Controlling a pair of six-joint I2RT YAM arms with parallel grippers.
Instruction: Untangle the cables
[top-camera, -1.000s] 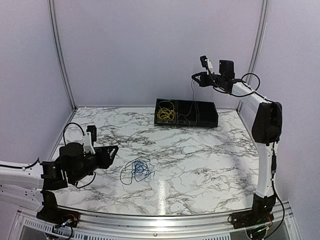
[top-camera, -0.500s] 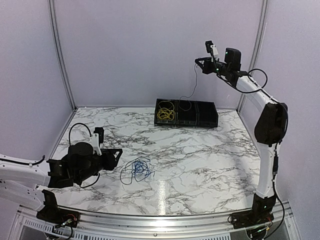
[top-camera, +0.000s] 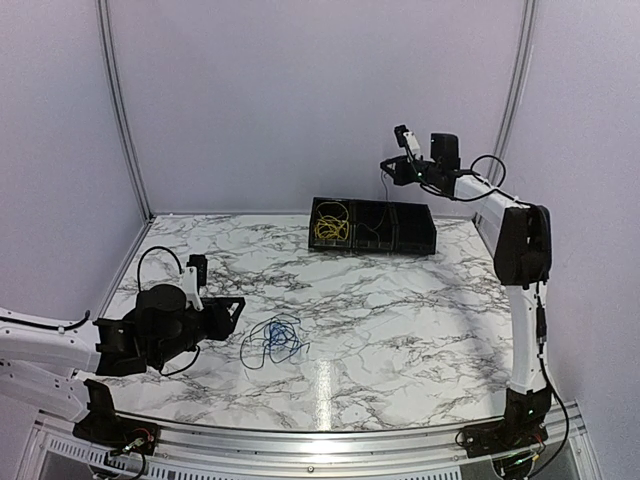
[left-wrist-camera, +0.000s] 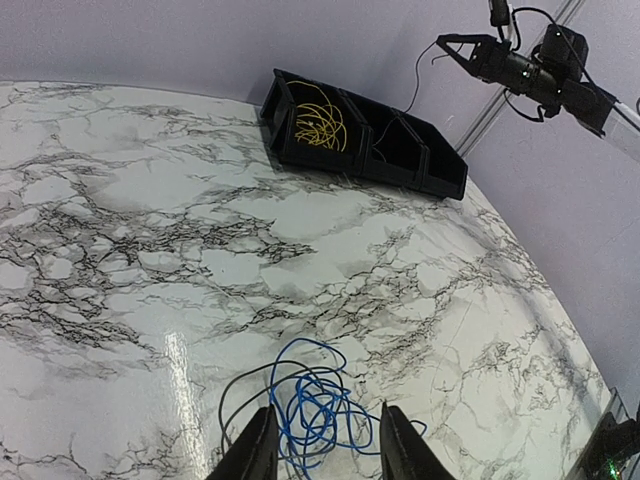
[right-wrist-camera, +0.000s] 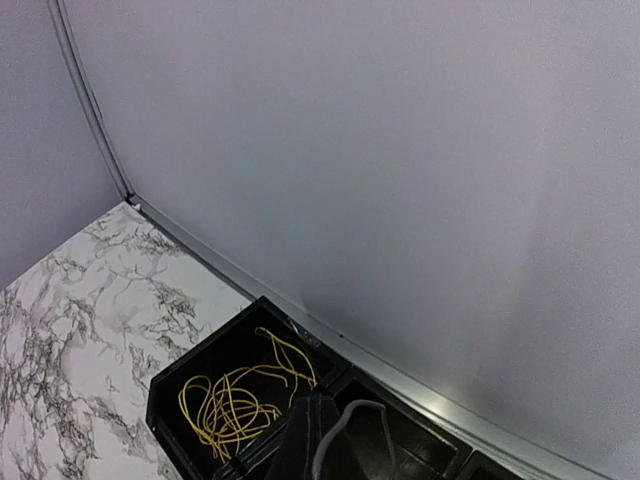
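The blue cable (top-camera: 275, 340) lies in a loose tangle on the marble table at the front left, with a dark strand (left-wrist-camera: 236, 392) looping along its left side. My left gripper (top-camera: 236, 306) is open and low just left of it; in the left wrist view its fingers (left-wrist-camera: 258, 450) straddle the near part of the blue cable (left-wrist-camera: 315, 410) without touching. The yellow cable (top-camera: 330, 226) lies in the left compartment of the black bin (top-camera: 416, 246). My right gripper (top-camera: 386, 166) is shut on the black cable (right-wrist-camera: 357, 403), held high, the strand hanging toward the middle compartment.
The black bin has three compartments and stands at the back centre against the wall. The purple back wall and its metal corner posts are close behind my right arm. The table's right edge shows in the left wrist view (left-wrist-camera: 560, 330).
My right gripper rose, then came back down and left with the black cable still in it. My left arm moved down a little.
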